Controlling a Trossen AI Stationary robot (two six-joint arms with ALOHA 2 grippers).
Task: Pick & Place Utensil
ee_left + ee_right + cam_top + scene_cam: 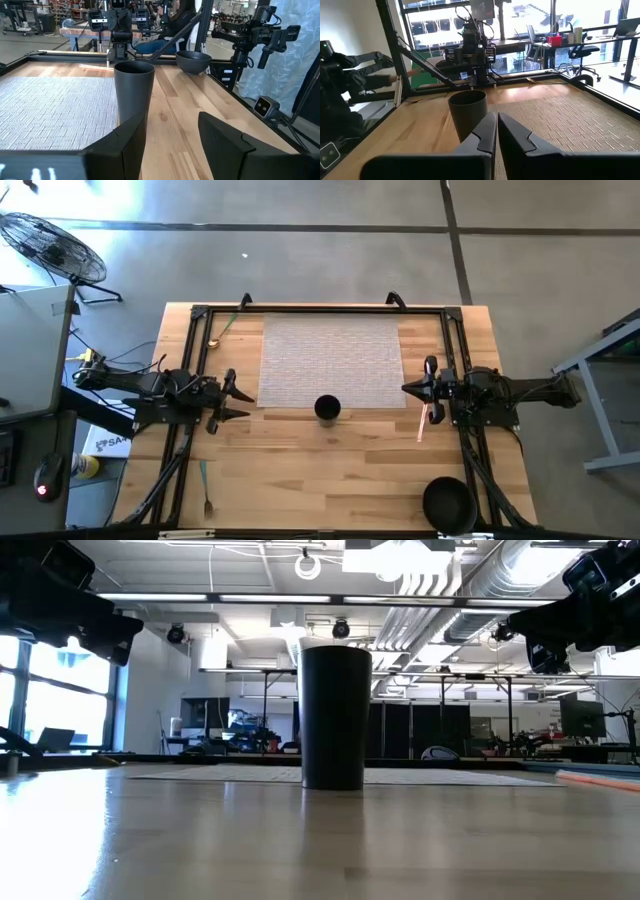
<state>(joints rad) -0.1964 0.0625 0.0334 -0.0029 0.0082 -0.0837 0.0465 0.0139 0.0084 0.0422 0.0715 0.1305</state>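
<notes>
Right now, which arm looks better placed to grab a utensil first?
Probably the right: the right gripper hangs beside the pink utensil. The left gripper is farther from the fork.

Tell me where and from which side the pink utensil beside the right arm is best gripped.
Probably at mid-length, from straight above. The pink utensil lies flat on the bare wood of the table, long and thin, close to the right gripper. Fingers should straddle its narrow width, crosswise to its length. Its ends cannot be told apart here. The left gripper waits open across the table.
</notes>
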